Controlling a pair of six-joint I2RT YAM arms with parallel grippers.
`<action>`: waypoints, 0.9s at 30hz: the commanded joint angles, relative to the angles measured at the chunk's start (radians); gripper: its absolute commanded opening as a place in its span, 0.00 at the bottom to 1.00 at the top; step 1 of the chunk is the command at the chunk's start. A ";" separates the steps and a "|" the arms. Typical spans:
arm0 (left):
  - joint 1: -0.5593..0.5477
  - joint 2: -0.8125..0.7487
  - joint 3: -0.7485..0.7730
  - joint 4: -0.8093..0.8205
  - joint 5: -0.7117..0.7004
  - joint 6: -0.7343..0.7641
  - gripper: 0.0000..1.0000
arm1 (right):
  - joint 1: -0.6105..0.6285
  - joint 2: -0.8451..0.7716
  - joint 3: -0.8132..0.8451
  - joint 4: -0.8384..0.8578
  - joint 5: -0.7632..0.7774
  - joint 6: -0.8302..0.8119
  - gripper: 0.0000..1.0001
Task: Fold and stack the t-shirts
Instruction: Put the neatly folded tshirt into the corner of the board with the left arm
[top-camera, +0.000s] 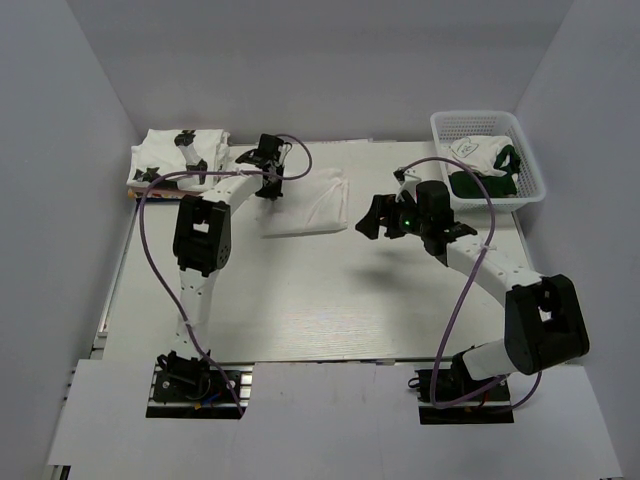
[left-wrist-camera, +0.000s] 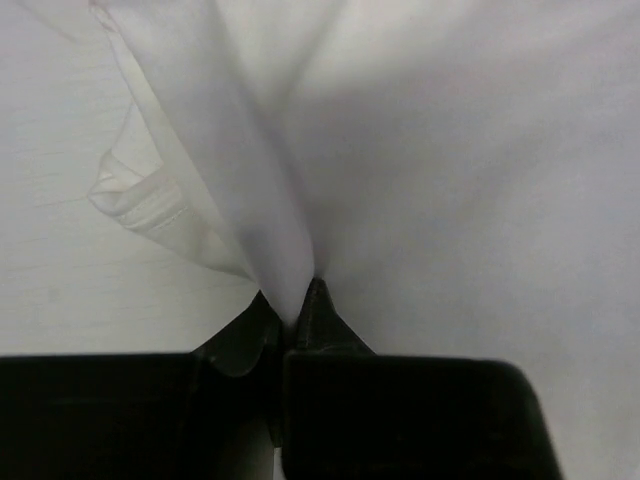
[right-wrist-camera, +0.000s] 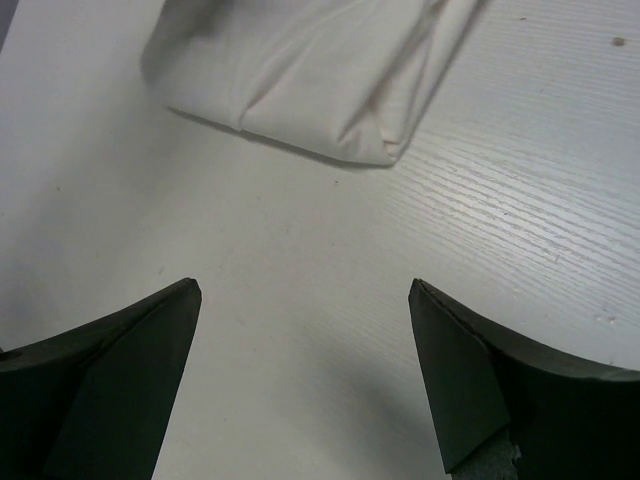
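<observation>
Left tool (top-camera: 268, 180) pressed together, pinching a fold of the white t-shirt (top-camera: 312, 205), which lies near the middle of the far edge of the desk (top-camera: 300, 300). Right tool (right-wrist-camera: 303, 292) spread, holding nothing, near that shirt's right side. 1 stack of folded t-shirts (top-camera: 165, 160) occupies the far-left corner

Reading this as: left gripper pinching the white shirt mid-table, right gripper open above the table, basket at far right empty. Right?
One slip: the basket is not empty. The top view shows clothes in it, white and dark. The rest stands: the left gripper is pinching the white shirt mid-table, and the right gripper is open above the table.
</observation>
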 joint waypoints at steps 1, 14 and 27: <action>0.016 -0.142 0.023 0.015 -0.217 0.123 0.00 | -0.002 -0.041 -0.010 0.054 0.075 -0.025 0.90; 0.054 -0.380 -0.091 0.261 -0.475 0.585 0.00 | -0.003 -0.067 -0.065 0.077 0.233 -0.041 0.90; 0.129 -0.377 0.085 0.342 -0.459 0.726 0.00 | -0.005 -0.066 -0.080 0.088 0.275 -0.058 0.90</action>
